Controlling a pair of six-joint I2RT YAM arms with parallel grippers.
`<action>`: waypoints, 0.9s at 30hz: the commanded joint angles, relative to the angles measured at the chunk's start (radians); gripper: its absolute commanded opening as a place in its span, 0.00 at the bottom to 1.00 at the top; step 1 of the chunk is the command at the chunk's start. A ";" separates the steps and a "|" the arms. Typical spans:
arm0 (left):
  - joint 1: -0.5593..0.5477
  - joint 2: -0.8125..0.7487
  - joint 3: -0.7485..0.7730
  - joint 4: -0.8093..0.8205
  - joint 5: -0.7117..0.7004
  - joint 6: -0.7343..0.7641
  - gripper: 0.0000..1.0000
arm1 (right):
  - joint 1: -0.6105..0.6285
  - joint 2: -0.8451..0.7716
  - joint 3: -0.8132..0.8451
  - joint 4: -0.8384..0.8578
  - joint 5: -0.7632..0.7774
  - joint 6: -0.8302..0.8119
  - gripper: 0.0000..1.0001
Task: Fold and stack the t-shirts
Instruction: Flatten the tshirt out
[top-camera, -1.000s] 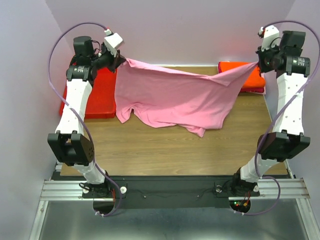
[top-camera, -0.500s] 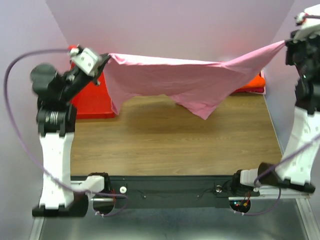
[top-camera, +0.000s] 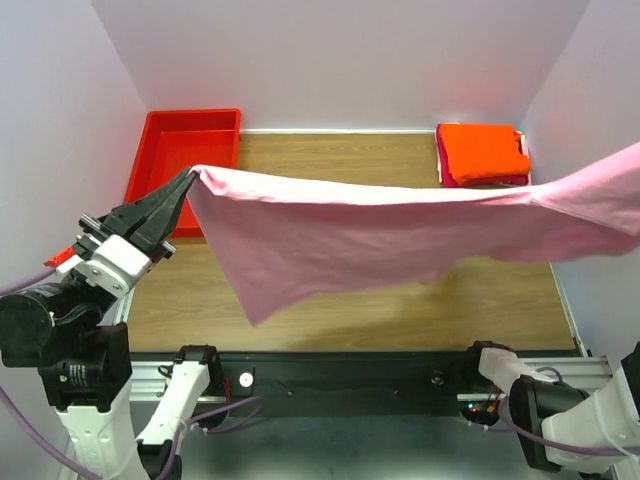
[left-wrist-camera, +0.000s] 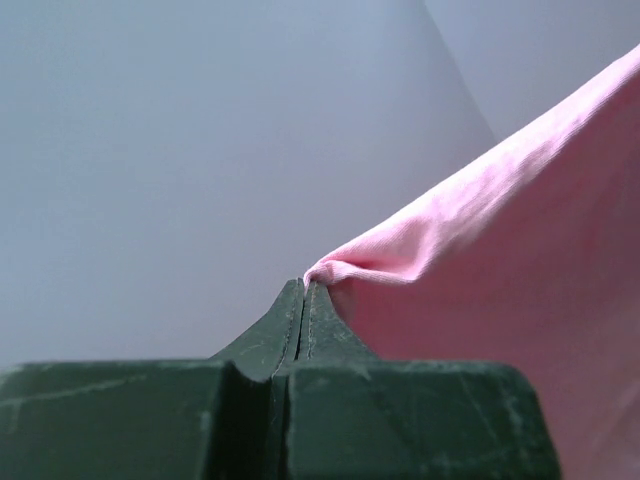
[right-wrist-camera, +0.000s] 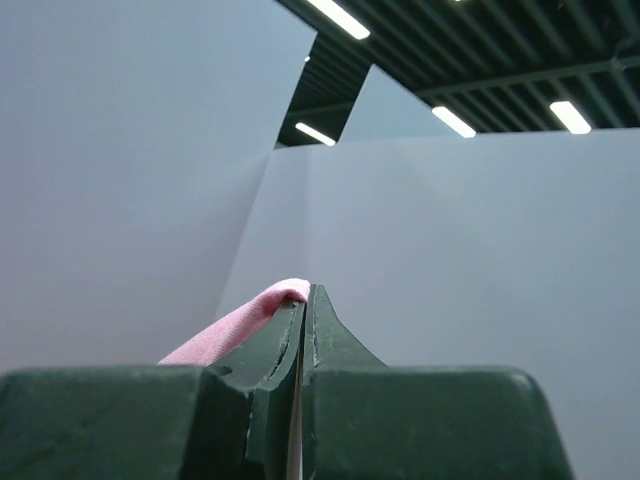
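**Light pink t-shirt held in the air between both arms**

The light pink t-shirt (top-camera: 400, 235) hangs stretched above the wooden table (top-camera: 350, 300), well apart from its surface, with a loose corner drooping toward the near left part of the table. The left gripper (top-camera: 183, 185) is above the left side of the table, and its fingers are pressed together on one corner of the shirt; in the left wrist view the cloth (left-wrist-camera: 480, 300) bunches right at the tips of the left gripper (left-wrist-camera: 304, 290). In the top view the other end of the shirt leaves the picture beyond the right edge of the table, so the right gripper is not seen there. In the right wrist view the right gripper (right-wrist-camera: 303, 292) is closed, with a small fold of pink cloth (right-wrist-camera: 240, 325) pinched between the tips.

On the far left corner of the table stands a red tray (top-camera: 160, 150). On the far right corner lies a folded orange t-shirt (top-camera: 482, 150), on top of a darker pink-red one (top-camera: 449, 180).
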 joint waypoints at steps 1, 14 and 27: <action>0.004 0.032 0.051 -0.008 -0.021 -0.093 0.00 | -0.005 0.092 0.035 0.079 0.045 -0.100 0.01; 0.004 0.123 -0.255 -0.183 -0.070 -0.024 0.00 | -0.005 0.150 -0.576 0.088 -0.325 -0.038 0.01; -0.033 0.616 -0.486 -0.108 -0.260 0.123 0.00 | 0.113 0.487 -0.984 0.167 -0.471 -0.068 0.01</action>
